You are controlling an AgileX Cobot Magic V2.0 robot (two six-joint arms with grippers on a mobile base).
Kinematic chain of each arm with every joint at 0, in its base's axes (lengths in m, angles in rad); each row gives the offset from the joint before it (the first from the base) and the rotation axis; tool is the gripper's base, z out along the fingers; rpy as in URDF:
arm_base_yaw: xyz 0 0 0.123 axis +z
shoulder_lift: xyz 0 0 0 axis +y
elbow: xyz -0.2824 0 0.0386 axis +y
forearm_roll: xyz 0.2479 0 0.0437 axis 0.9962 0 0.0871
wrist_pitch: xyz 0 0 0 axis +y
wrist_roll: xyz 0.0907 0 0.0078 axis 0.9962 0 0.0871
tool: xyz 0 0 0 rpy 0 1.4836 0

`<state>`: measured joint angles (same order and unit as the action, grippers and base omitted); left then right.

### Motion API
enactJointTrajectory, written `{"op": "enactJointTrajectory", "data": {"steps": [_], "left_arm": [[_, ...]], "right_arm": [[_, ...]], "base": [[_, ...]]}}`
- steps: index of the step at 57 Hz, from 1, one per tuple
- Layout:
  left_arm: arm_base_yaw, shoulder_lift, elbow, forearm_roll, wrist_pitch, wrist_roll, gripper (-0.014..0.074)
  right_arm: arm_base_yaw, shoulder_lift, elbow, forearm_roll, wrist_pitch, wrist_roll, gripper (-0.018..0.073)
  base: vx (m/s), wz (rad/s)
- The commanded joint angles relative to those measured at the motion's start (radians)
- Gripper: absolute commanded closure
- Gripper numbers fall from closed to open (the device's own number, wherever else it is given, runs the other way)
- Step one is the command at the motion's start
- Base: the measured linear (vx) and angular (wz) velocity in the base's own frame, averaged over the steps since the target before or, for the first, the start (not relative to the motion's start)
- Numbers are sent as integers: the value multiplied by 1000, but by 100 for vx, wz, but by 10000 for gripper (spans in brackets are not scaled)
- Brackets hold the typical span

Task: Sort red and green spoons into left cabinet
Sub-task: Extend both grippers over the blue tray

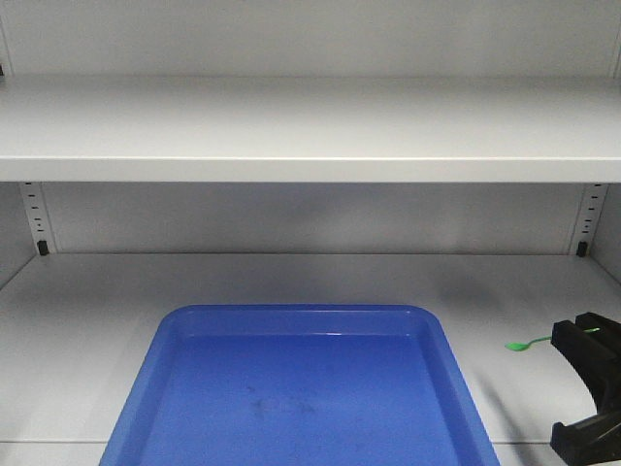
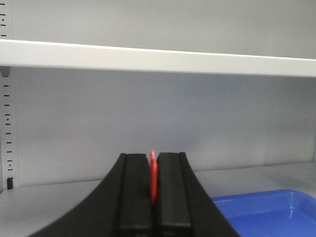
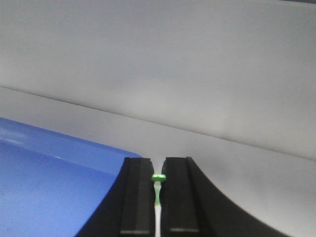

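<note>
Front-facing view looks straight into the grey metal cabinet [image 1: 310, 218]. Its upper shelf [image 1: 310, 136] runs across at 12 o'clock and the lower shelf [image 1: 78, 330] spreads out below. Slotted strips [image 1: 36, 218] stand in both back corners.

A blue tray [image 1: 441, 340] sits on the lower shelf at 6 o'clock, and its floor shows only a few faint dark scuffs.

At 4 o'clock, just beside the tray's right rim, the right gripper [image 1: 568, 338] comes in from the edge of the frame. The green spoon [image 1: 531, 343] sticks out of it toward 9 o'clock, bowl end leading, over the bare shelf and outside the tray. The bowl does not touch the shelf.

From the right wrist camera, the two black fingers [image 3: 137, 197] stand almost together. The thin green handle is pinched in the narrow slot between them, and the tray lies at 8 o'clock.

From the left wrist camera, the left gripper [image 2: 153, 157] is likewise nearly closed, its fingers [image 2: 137, 197] clamped on the red spoon [image 2: 153, 177]. That spoon is seen edge-on and pokes up a little past the fingertips. It is held in front of the cabinet's back wall, between the two shelves, with a corner of the tray at 5 o'clock.
</note>
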<state>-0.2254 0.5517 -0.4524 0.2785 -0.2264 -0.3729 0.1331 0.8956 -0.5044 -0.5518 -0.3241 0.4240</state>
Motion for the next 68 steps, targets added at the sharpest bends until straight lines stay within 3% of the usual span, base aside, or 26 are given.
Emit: {"op": "enactJointTrajectory", "data": {"steps": [1,17,25,29,37,41,50,58,68], "left_arm": [[-4,2,-29,-10,-80,2,603],[-4,19,-30,-9,-97,-2,603],[-16,69,-30,-1,-165,-38,603],[-41,101,-31,34,-211,-97,603],[-93,181,-54,240,-253,-185,603],[-115,229,-82,290,-261,-239,603],[-167,367,-179,304,-265,-266,603],[-235,509,-268,304,-267,-267,603],[-306,655,-341,297,-292,-271,601]], "right_arm": [[-2,-9,-28,6,-85,-2,538],[-2,-9,-28,5,-109,-2,538],[-2,1,-30,-34,-178,9,538],[-2,10,-33,-56,-179,59,536],[-1,43,-33,-139,-211,135,533],[-1,61,-33,-203,-256,169,533],[-1,118,-33,-307,-356,266,531],[6,170,-66,-311,-404,287,529],[137,232,-187,-310,-343,286,522]], "base": [[0,0],[0,0],[0,0],[0,0],[0,0],[0,0],[0,0],[0,0],[0,0]]}}
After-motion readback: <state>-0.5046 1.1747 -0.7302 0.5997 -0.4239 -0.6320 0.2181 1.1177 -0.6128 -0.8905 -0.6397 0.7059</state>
